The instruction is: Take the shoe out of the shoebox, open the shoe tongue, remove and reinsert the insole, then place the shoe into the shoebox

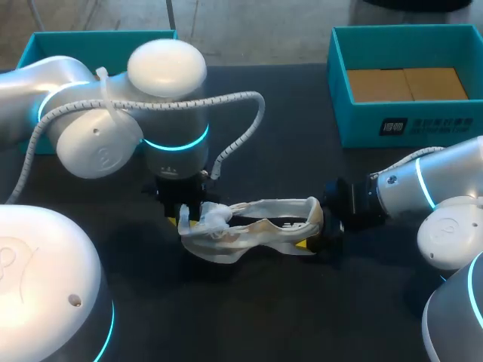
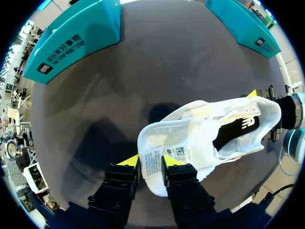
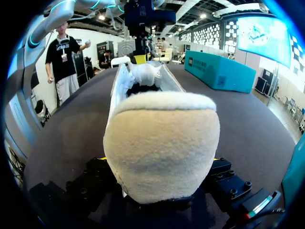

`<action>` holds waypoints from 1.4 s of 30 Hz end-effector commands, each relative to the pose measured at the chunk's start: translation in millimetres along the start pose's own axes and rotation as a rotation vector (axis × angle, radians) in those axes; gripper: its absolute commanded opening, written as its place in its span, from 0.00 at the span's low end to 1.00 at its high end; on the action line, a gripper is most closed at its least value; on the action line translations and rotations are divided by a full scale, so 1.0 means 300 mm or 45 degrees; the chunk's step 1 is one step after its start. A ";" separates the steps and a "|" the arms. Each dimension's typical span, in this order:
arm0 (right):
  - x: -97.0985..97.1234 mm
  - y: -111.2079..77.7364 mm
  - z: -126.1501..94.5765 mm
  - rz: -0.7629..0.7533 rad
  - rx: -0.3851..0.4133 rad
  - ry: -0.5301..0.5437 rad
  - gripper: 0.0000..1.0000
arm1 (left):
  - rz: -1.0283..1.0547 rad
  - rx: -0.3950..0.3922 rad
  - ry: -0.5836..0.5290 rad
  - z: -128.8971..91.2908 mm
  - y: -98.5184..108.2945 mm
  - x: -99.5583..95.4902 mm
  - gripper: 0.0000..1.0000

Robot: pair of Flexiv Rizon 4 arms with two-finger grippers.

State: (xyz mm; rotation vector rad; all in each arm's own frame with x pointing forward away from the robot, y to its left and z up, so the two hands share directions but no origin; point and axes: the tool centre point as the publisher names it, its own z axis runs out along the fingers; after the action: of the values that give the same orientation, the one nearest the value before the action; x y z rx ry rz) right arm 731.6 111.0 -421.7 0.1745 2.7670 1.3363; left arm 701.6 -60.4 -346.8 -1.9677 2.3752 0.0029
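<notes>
Your left gripper point(image 2: 150, 162): yellow-tipped fingers pressed together on the white padded tongue point(image 2: 164, 152) of the shoe, one tip on each face of it, printed label side up. The tongue is pulled up and away from the throat.

The white low-top fabric shoe point(image 1: 226, 240) lies on the dark table top point(image 1: 287, 309), a little below centre in the head view. Its long axis runs 9 to 3 o'clock. The toe end is at 9, under your left wrist, and the heel is at 3. The opening faces up toward the head camera. The black insole point(image 2: 238, 129) shows inside, toward the heel half.

Your right gripper point(image 3: 159, 160): comes in from 3 o'clock, slanting down toward the table. The shoe's heel sits between the fingers. Only slivers of the yellow tips show, one at each side of the beige fleecy heel lining point(image 3: 162, 138), and both are against it, so it is clamped on the heel. From this wrist you look straight down the shoe's length toward the left gripper at the far end.

Further out: a teal cardboard shoebox point(image 1: 392, 124) stands at 1 o'clock from the shoe, well apart from it and open on top. Brown cardboard point(image 1: 404, 83) lines its floor. A second teal box point(image 1: 90, 35) sits at 11 o'clock, partly hidden behind your left arm.
</notes>
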 end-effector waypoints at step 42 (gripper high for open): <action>0.003 -0.009 0.003 0.000 0.003 -0.001 0.00 | 1.350 0.029 0.288 -0.425 -0.222 0.269 0.00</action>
State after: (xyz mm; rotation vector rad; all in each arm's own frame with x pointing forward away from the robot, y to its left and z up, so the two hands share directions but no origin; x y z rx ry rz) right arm 731.6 111.0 -421.8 0.1745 2.7670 1.3363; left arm 739.1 -141.3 -219.9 -0.5403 3.1661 -0.2982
